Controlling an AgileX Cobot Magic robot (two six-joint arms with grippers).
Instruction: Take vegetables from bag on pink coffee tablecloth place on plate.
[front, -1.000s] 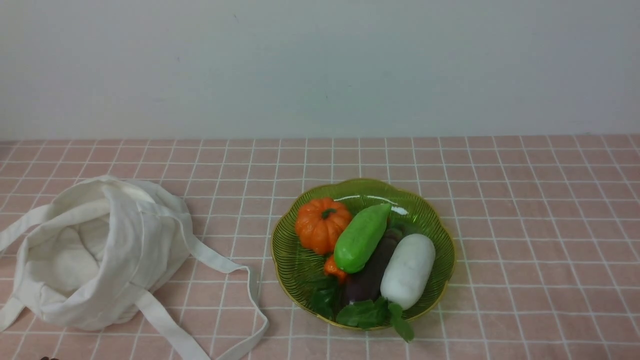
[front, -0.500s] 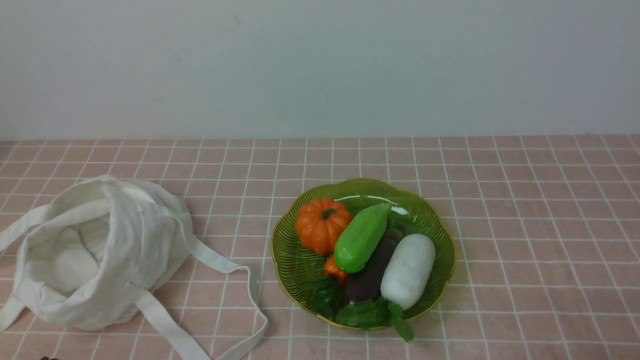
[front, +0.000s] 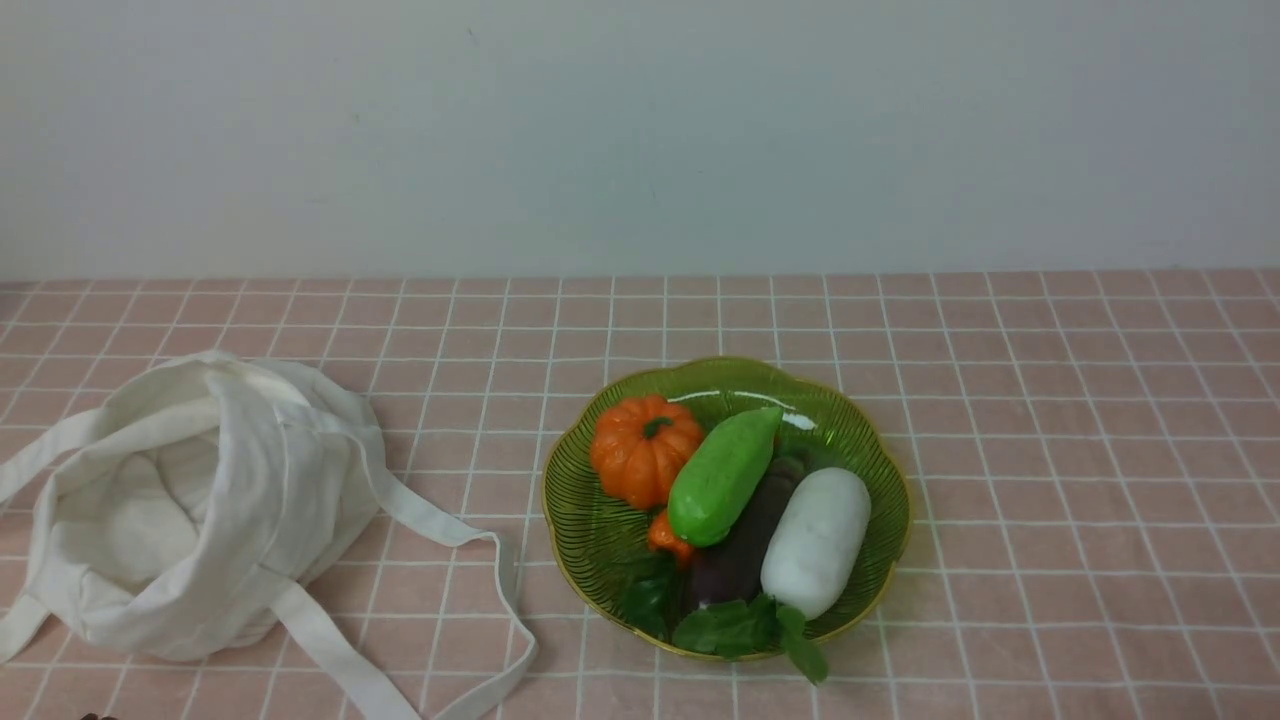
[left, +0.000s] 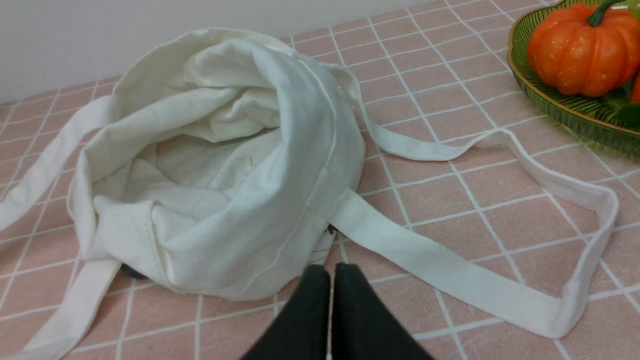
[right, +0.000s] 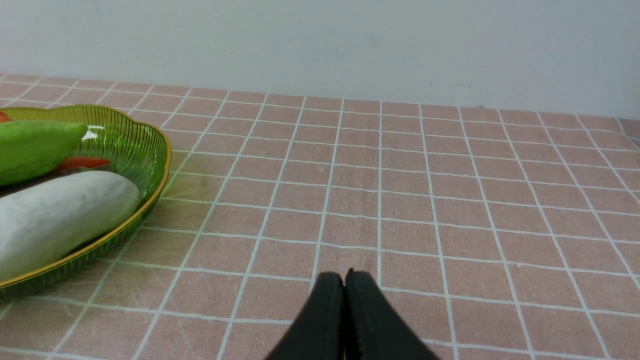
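Observation:
The light-green gourd (front: 722, 475) lies in the green scalloped plate (front: 870, 440) on top of the other toys; it also shows in the right wrist view (right: 35, 147). The off-white cloth bag (front: 190, 500) sits slumped and open at the left on the pink grid tablecloth (front: 1080, 450); nothing shows inside it (left: 215, 165). My left gripper (left: 331, 272) is shut and empty, just short of the bag's near side. My right gripper (right: 344, 279) is shut and empty over bare cloth, to the right of the plate (right: 150, 145). Neither gripper shows in the front view.
In the plate lie an orange pumpkin (front: 645, 448), a white radish (front: 818, 540), a dark purple eggplant (front: 740, 550), a bit of orange carrot (front: 665, 537) and green leaves (front: 740, 628). The bag's long straps (front: 470, 600) trail toward the plate. A pale wall (front: 640, 130) stands behind the table.

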